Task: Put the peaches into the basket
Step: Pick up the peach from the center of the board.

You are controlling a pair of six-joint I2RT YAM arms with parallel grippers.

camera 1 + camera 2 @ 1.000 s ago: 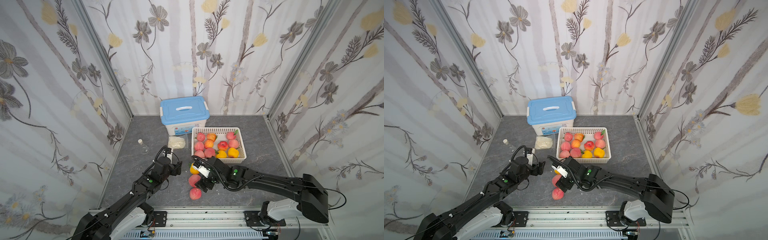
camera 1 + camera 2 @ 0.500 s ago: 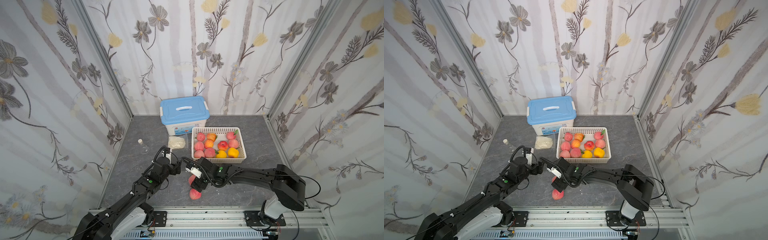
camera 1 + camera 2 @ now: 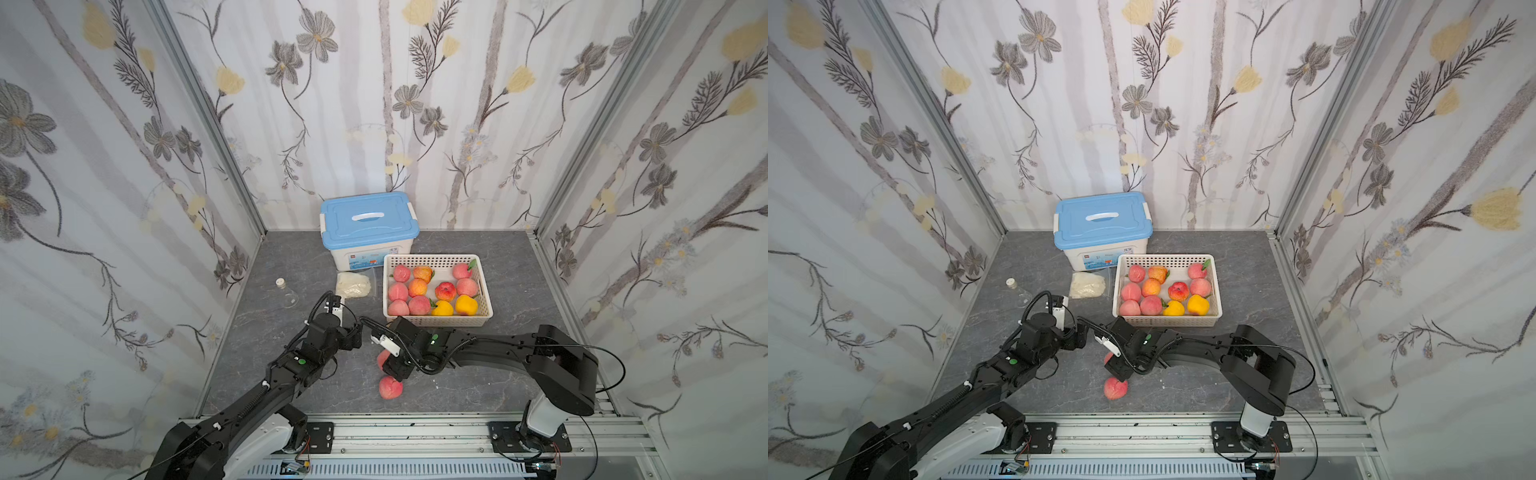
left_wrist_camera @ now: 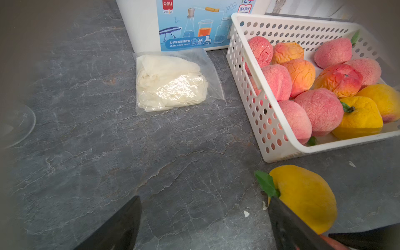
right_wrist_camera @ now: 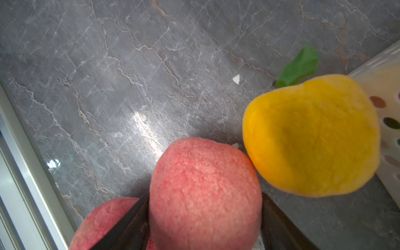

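The white perforated basket (image 3: 438,322) (image 3: 1167,322) (image 4: 279,149) holds several pink, orange and yellow peaches. In front of it my right gripper (image 3: 390,365) (image 5: 205,194) is shut on a pink peach (image 5: 205,194) (image 3: 382,358), a finger pressed against each side. A second pink peach (image 3: 390,387) (image 3: 1115,388) lies just nearer the front rail. A yellow peach with a green leaf (image 4: 303,199) (image 5: 311,134) rests by the basket's near corner, touching the gripped one. My left gripper (image 3: 355,332) (image 4: 203,201) hangs open over bare floor, one finger beside the yellow peach.
A white storage box with a blue lid (image 3: 368,226) stands behind the basket. A small whitish plastic bag (image 3: 353,284) (image 4: 171,82) and a glass flask (image 3: 286,293) lie left of the basket. The metal front rail (image 5: 26,173) runs close in front of the loose peaches.
My right gripper has shifted slightly left and its jaws have narrowed onto the pink peach. The arm now covers the yellow peach in the top views. The left arm has barely moved.
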